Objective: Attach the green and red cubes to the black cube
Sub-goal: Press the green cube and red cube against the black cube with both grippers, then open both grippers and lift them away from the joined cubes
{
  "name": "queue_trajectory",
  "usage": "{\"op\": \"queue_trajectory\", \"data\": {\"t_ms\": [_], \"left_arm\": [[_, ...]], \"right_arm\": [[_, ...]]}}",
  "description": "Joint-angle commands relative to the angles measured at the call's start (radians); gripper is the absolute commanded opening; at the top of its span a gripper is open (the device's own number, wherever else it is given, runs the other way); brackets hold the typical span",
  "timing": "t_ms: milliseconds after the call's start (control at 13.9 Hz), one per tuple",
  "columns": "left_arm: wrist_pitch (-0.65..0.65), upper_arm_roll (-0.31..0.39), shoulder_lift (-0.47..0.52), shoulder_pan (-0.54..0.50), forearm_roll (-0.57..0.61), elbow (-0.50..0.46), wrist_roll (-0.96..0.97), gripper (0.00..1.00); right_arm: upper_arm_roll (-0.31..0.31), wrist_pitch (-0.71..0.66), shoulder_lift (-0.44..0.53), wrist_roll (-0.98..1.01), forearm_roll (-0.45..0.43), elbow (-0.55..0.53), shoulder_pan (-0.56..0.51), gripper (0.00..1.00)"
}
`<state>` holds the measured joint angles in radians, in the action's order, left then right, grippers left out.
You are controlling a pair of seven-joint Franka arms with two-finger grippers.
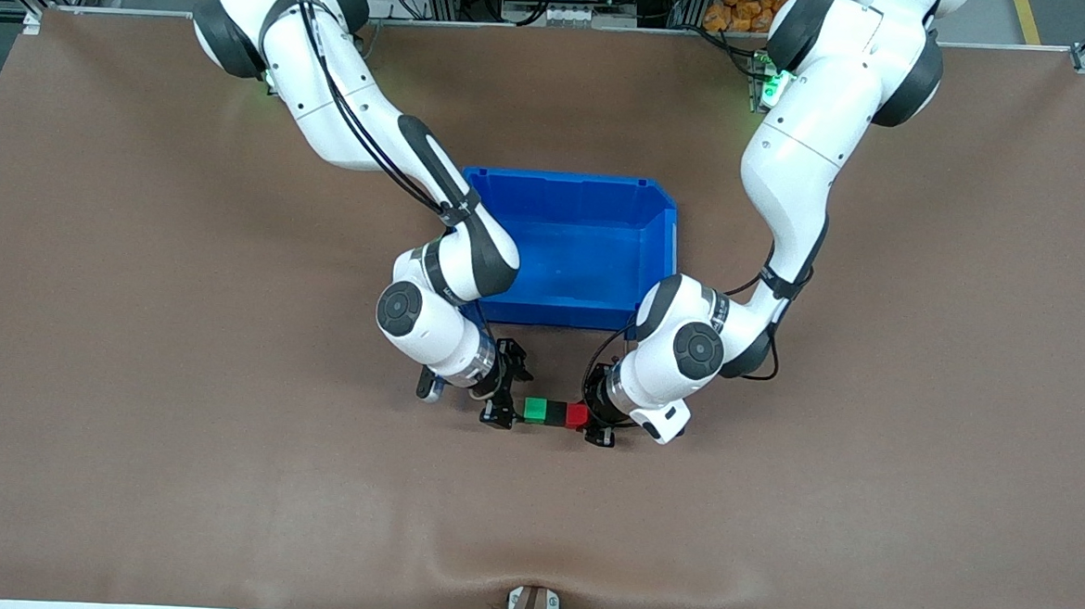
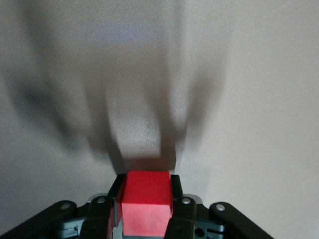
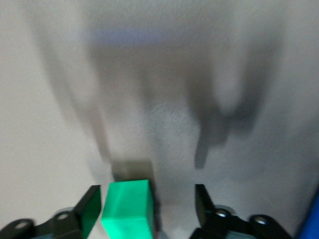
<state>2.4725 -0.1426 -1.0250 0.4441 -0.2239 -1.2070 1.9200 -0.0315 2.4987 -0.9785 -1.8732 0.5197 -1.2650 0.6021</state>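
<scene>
In the front view the green cube [image 1: 535, 409], the black cube [image 1: 555, 412] and the red cube [image 1: 577, 415] form one touching row, low over the table and nearer the front camera than the blue bin. My left gripper [image 1: 589, 414] is shut on the red cube [image 2: 144, 204], its fingers [image 2: 177, 191] pressed against both sides. My right gripper [image 1: 508, 391] is open around the green cube [image 3: 127, 209], which sits close to one finger [image 3: 89, 204] with a wide gap to the other. The black cube is hidden in both wrist views.
The blue bin [image 1: 558, 177] stands open just past the two wrists, toward the arms' bases. Brown table surface [image 1: 218, 473] lies around the cubes on the front camera's side and toward both ends.
</scene>
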Motion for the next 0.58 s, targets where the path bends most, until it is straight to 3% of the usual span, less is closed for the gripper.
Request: {"op": "queue_trajectory", "data": {"t_ms": [0, 72, 504], "left_arm": [[0.008, 0.014, -0.035, 0.025, 0.004, 0.032, -0.025, 0.46], [0.008, 0.014, -0.033, 0.028, 0.015, 0.032, -0.030, 0.99], [0.006, 0.014, -0.014, 0.045, 0.146, 0.029, -0.029, 1.00]], "right_arm": [[-0.021, -0.109, 0.030, -0.014, -0.059, 0.018, -0.019, 1.00], [-0.019, -0.112, 0.040, -0.014, -0.081, 0.018, -0.027, 1.00], [-0.022, -0.110, 0.075, -0.012, -0.093, 0.018, -0.077, 1.00]]}}
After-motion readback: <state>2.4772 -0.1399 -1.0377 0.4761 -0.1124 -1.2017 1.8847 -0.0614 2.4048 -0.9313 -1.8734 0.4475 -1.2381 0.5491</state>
